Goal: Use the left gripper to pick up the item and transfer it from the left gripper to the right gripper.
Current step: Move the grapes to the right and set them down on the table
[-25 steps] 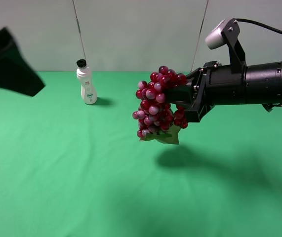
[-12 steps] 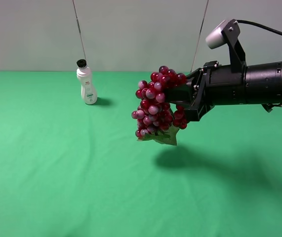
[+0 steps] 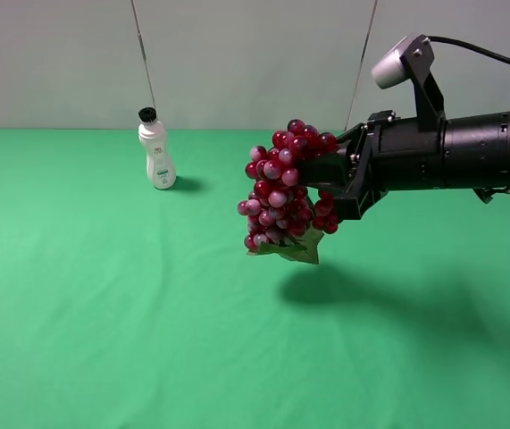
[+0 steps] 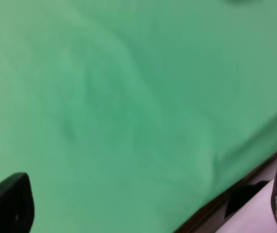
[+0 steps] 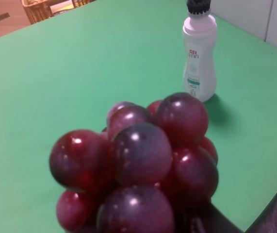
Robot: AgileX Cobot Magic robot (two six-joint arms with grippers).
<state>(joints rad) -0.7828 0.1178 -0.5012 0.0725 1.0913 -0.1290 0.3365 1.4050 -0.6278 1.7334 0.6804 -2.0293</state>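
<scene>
The bunch of red-purple grapes (image 3: 283,192) with green leaves at its lower end hangs in the air above the green table. My right gripper (image 3: 324,183) is shut on it from the right, at the end of the long straight black arm. The grapes take up the lower middle of the right wrist view (image 5: 138,165). My left gripper is out of the exterior high view. The left wrist view shows both black finger tips wide apart over green cloth, so it is open.
A white bottle with a black cap (image 3: 156,152) stands at the back left and shows in the right wrist view (image 5: 199,53). The green table's edge (image 4: 235,179) runs through the left wrist view. The grapes' shadow (image 3: 344,286) lies on the cloth.
The left arm, seen at the far left edge a second ago, has withdrawn out of the exterior high view. The right gripper and the grapes have stayed in place.
</scene>
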